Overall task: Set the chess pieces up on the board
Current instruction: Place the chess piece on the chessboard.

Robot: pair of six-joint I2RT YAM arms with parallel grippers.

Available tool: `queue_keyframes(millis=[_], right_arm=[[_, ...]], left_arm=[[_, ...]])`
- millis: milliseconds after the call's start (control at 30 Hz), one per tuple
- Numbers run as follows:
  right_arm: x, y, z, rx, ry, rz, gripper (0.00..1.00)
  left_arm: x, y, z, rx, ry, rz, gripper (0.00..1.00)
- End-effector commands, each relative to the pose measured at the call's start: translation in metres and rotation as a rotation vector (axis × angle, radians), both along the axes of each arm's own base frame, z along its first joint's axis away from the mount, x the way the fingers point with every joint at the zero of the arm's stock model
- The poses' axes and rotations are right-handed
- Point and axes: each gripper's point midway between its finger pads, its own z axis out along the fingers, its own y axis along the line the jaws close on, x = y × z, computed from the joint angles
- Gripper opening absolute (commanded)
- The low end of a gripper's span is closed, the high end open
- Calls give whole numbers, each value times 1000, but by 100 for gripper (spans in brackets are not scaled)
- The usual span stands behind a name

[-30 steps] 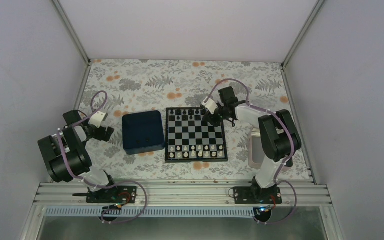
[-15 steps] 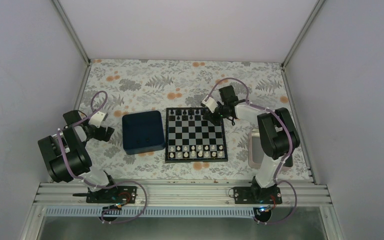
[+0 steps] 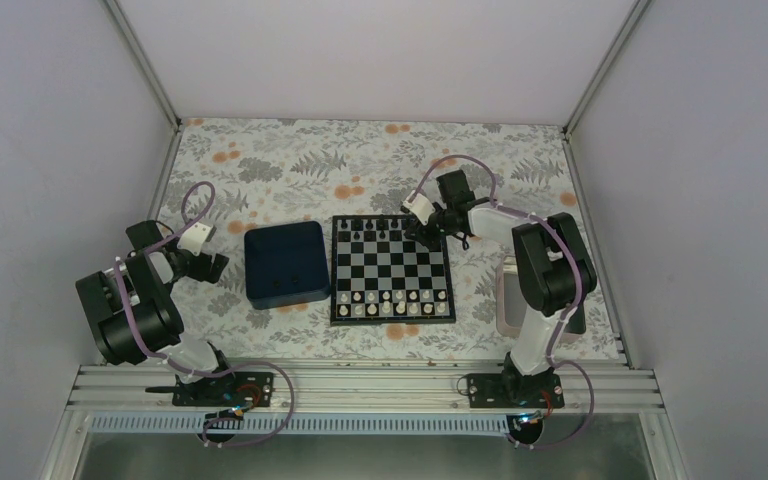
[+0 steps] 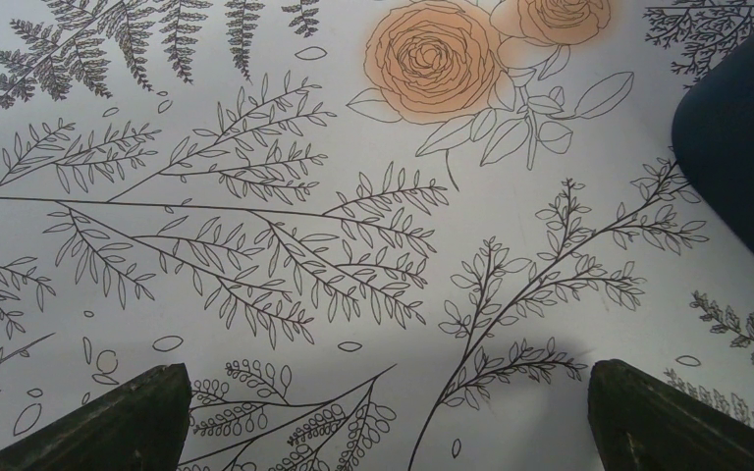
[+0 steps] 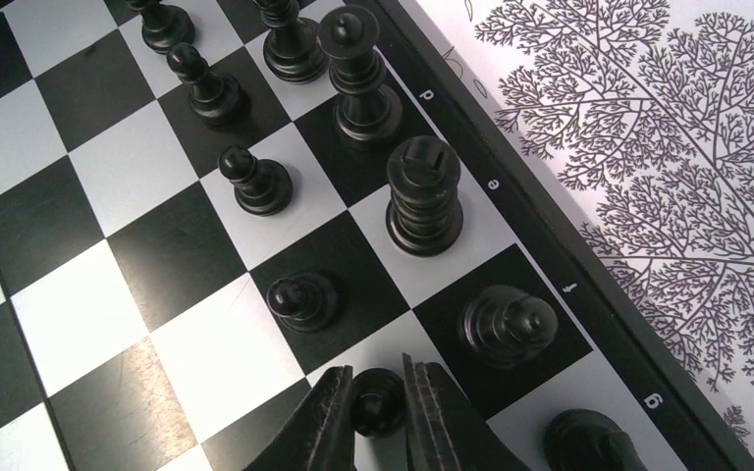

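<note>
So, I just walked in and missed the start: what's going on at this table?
The right gripper is down at the far right corner of the board, its fingers close on either side of a black pawn standing on a square; whether it grips it is unclear. Other black pieces stand in the two far rows, white pieces in the near rows. The left gripper hangs open over the floral cloth beside the dark blue tray, holding nothing.

Right fingers (image 5: 329, 424) farther up the board (image 5: 157, 257)
</note>
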Motion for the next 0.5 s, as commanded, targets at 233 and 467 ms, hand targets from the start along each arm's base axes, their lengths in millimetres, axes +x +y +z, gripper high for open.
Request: queue_keyframes(millis=[233, 467], right_arm=[[8, -1, 36, 19, -59, 7, 25], [7, 4, 87, 57, -117, 10, 33]], left_arm=[[-4, 2, -5, 9, 17, 2, 100], [-3, 2, -3, 12, 12, 2, 100]])
